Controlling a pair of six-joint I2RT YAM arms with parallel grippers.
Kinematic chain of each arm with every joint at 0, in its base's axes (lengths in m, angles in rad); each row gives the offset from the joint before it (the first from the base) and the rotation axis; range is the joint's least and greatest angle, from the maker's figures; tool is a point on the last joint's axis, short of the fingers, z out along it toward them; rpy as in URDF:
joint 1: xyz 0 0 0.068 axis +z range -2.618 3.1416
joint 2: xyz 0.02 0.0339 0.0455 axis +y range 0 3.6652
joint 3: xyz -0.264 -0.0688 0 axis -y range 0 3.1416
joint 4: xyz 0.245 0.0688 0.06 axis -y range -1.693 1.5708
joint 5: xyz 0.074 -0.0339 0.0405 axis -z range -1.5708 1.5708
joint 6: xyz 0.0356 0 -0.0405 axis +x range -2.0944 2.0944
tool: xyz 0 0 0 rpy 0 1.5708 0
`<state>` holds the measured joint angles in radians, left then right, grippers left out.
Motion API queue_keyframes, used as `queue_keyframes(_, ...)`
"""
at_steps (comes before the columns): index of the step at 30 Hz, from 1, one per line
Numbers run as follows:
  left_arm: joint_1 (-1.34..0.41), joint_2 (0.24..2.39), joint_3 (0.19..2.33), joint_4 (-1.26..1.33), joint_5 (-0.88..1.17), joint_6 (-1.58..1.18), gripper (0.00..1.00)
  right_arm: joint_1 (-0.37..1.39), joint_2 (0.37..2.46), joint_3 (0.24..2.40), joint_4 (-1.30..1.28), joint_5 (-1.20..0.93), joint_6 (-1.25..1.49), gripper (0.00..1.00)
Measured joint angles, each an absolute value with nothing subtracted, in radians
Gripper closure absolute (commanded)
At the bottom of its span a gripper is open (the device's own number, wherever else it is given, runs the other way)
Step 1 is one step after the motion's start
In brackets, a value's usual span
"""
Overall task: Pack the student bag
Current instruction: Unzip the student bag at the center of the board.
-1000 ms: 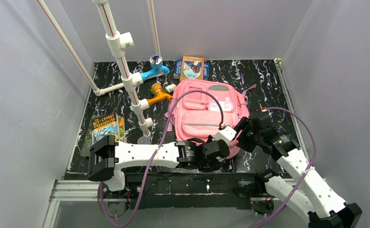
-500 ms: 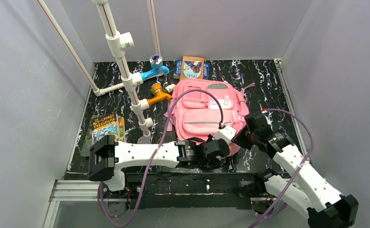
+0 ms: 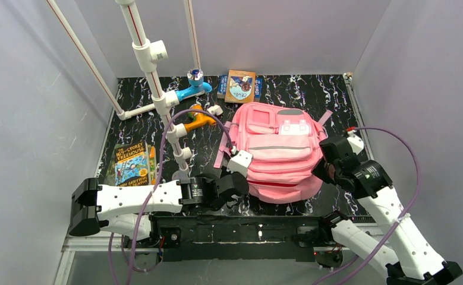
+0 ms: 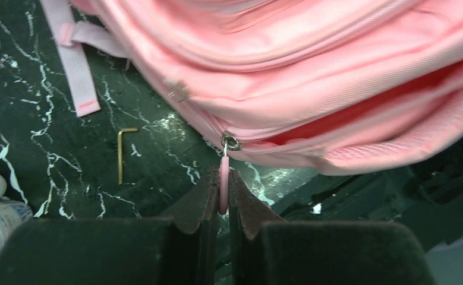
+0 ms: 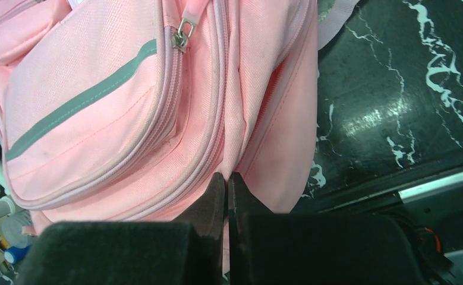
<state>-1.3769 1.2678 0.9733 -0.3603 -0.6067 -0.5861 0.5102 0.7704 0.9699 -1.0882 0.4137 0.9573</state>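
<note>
Right now I am pinching the zip pull (image 4: 223, 169) in my left hand (image 4: 223, 193), closed tight, with the bag (image 3: 279, 157) lying just ahead of it; the zip is running away to its right, toward my right hand (image 5: 228, 181), which is clamping a fold of the bag.

The backpack (image 3: 279, 160) has slid toward 3 o'clock and twisted. The left hand (image 4: 223, 191), pinching the zip pull (image 4: 223, 177), has drawn toward 9 o'clock, opening the backpack's 6 o'clock edge. The right hand (image 5: 229, 180) moved toward 3 o'clock.
</note>
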Motion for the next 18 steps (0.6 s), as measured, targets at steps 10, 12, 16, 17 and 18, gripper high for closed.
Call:
queue_keyframes(10,-1.273,1.303,0.948,-0.302,-0.63,-0.516,1.0,0.513,0.825,1.177,-1.285,0.539,0.937,0.99)
queue_keyframes(12,-1.264,1.312,0.957,-0.285,-0.625,-0.49,1.0,0.513,0.862,1.214,-1.304,0.572,0.914,0.99)
queue_keyframes(16,-1.256,1.327,0.998,-0.263,-0.606,-0.435,1.0,0.513,0.937,1.293,-1.336,0.657,0.856,0.99)
queue_keyframes(17,-1.254,1.335,1.011,-0.262,-0.605,-0.426,1.0,0.513,0.947,1.308,-1.339,0.675,0.846,0.99)
queue_keyframes(18,-1.25,1.35,1.03,-0.263,-0.604,-0.418,1.0,0.513,0.955,1.324,-1.341,0.694,0.834,0.99)
